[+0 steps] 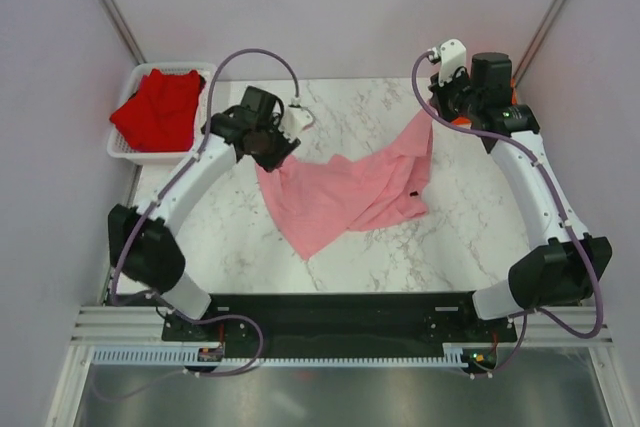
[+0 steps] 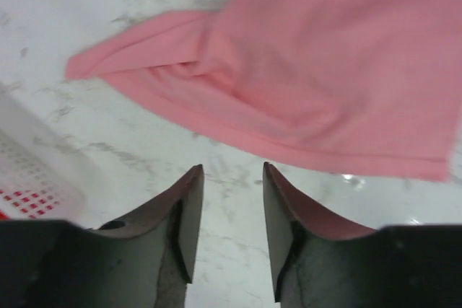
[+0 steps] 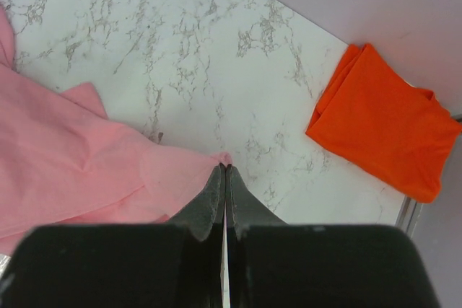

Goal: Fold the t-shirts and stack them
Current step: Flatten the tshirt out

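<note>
A light pink t-shirt point(image 1: 345, 192) lies crumpled on the marble table, with a small dark tag point(image 1: 413, 195) near its right edge. My right gripper point(image 3: 225, 167) is shut on a corner of it and holds that corner up at the back right point(image 1: 438, 112). My left gripper point(image 2: 232, 171) is open and empty, hovering just short of the pink shirt's point(image 2: 332, 70) hem, at its left corner in the top view point(image 1: 275, 152). A bright orange shirt point(image 3: 382, 138) lies folded at the back right, mostly hidden under the right arm in the top view. A deep red shirt point(image 1: 158, 107) lies in the basket.
The white mesh basket point(image 1: 125, 152) stands at the back left corner; its rim shows left of my left fingers point(image 2: 29, 178). Purple walls close in the back and both sides. The table's far right edge point(image 3: 404, 210) runs just beyond the orange shirt.
</note>
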Available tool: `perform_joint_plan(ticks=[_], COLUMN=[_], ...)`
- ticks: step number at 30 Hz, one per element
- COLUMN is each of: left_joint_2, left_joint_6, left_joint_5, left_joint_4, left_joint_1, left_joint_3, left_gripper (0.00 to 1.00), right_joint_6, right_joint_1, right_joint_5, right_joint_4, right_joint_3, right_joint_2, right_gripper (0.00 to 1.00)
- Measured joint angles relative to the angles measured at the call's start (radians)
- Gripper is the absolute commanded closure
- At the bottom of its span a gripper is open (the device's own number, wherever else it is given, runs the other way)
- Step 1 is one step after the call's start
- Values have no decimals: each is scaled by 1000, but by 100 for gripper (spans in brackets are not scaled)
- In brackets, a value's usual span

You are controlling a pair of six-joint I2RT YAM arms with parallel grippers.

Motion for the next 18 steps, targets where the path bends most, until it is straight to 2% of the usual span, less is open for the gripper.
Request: perform_joint_plan(ticks=[4,6,11,18], left_joint_2=[-265,-304,-223,-144], left_joint_6=[-3,-3,-12,-40], left_joint_5=[133,179,202,213], left_joint_4=[-31,-50,-70,-44], left_joint_1=[-220,-254,-307,-434], left_joint_3=[-225,-309,-439,-475], left_gripper=[57,58,56,55], right_joint_6=[0,0,1,0], right_joint_1=[0,0,0,0], right_joint_5=[-1,-1,-2,0], right_joint_4=[4,5,6,2], right_joint_3=[-44,-60,-85,-100], right_joint_2=[-39,-52,-75,-110], right_gripper=[100,100,100,100])
